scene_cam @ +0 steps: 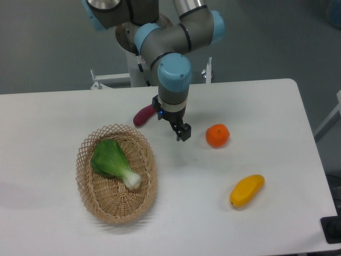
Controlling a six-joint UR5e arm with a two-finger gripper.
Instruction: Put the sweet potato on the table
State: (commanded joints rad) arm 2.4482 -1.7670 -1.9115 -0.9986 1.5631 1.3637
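Observation:
The reddish-purple sweet potato (142, 116) lies on the white table (256, 106), just beyond the wicker basket. Its right end is hidden behind the wrist of my gripper. My gripper (183, 133) points down over the table to the right of the sweet potato, between it and the orange. Its dark fingers hold nothing and are clear of the sweet potato. The fingers stand apart in this view, so the gap between them shows.
A woven wicker basket (90, 192) at the left front holds a green bok choy (111, 160). A round orange (218, 135) sits right of the gripper. A yellow mango-like fruit (246, 191) lies at the front right.

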